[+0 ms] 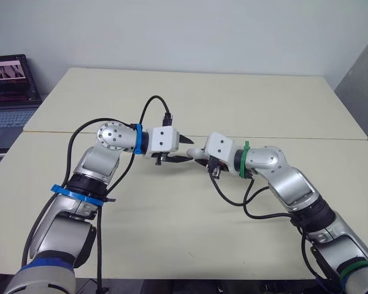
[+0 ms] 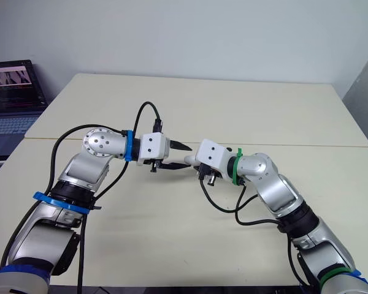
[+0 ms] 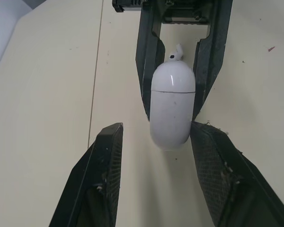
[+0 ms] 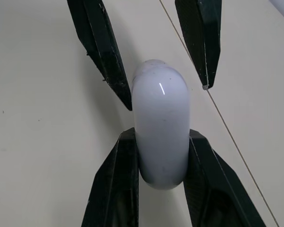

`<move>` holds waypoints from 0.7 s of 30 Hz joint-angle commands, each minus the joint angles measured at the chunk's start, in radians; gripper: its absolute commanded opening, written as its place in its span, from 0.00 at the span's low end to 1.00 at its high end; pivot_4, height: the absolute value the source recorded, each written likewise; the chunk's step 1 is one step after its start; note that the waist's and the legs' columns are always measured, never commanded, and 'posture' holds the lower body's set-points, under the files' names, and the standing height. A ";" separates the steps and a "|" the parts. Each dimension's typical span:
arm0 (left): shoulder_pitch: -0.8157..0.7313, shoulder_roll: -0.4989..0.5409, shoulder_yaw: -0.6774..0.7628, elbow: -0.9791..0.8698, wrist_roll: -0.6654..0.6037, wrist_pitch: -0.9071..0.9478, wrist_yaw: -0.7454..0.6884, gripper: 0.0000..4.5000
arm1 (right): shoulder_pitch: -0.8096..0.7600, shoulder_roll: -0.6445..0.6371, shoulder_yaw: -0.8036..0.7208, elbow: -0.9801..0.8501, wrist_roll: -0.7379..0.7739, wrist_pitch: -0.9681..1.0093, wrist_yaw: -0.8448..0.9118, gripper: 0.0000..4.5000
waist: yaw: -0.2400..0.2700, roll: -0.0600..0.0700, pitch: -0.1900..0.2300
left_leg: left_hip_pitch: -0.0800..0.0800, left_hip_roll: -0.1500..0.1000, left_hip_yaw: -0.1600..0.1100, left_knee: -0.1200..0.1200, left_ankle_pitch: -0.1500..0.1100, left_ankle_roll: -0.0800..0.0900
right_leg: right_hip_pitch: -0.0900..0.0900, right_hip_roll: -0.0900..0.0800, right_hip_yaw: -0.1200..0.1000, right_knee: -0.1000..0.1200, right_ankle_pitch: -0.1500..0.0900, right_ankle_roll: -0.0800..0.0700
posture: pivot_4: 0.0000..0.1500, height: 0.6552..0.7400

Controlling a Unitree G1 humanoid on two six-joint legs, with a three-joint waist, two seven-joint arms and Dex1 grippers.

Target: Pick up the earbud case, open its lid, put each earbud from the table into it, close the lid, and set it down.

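Observation:
The white earbud case [image 4: 161, 123] hangs above the middle of the table, lid closed, with my right gripper [image 4: 161, 139] shut on its sides. My left gripper [image 3: 156, 127] faces it head-on and is open, its fingers [image 3: 106, 156] either side of the case's near end without touching it. In the eye views the two grippers meet tip to tip at the case [image 1: 195, 153]. One white earbud [image 3: 176, 52] lies on the table behind the case, partly hidden by it.
The cream table [image 1: 190, 98] is two tops joined at a seam [image 1: 306, 138] running across under the grippers. An open laptop [image 1: 9, 82] stands off the table's far left corner. Black cables [image 1: 153, 104] loop from both wrists.

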State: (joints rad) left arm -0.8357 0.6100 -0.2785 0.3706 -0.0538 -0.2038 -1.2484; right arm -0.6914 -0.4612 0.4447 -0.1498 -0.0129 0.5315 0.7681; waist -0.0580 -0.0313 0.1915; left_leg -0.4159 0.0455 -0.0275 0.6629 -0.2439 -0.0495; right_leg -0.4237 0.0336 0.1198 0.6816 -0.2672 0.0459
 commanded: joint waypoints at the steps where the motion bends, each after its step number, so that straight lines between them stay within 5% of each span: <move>1: -0.037 -0.006 0.009 -0.002 0.010 -0.019 -0.005 0.50 | -0.029 0.002 0.011 -0.054 -0.023 -0.024 0.022 0.19 | 0.000 0.000 0.000 | 0.000 0.000 0.000 0.000 0.000 0.000 | 0.000 0.000 0.000 0.000 0.000 0.000 | 1.00 1.00; 14: -0.040 -0.033 0.012 0.007 0.025 -0.040 -0.011 0.50 | -0.036 0.031 0.013 -0.044 -0.071 -0.038 0.047 0.19 | 0.000 0.000 0.000 | 0.000 0.000 0.000 0.000 0.000 0.000 | 0.000 0.000 0.000 0.000 0.000 0.000 | 1.00 1.00; 21: -0.035 -0.035 0.018 -0.001 0.011 -0.033 -0.039 0.16 | -0.032 0.050 -0.003 -0.044 -0.074 -0.025 0.044 0.19 | 0.000 0.000 0.000 | 0.000 0.000 0.000 0.000 0.000 0.000 | 0.000 0.000 0.000 0.000 0.000 0.000 | 1.00 1.00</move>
State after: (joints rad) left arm -0.8465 0.5852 -0.2787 0.3966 -0.0236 -0.2256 -1.2911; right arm -0.7112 -0.4282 0.4514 -0.1533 -0.0972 0.5162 0.8060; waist -0.0577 -0.0313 0.1914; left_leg -0.4158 0.0455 -0.0277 0.6631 -0.2439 -0.0495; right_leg -0.4236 0.0334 0.1198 0.6821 -0.2672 0.0459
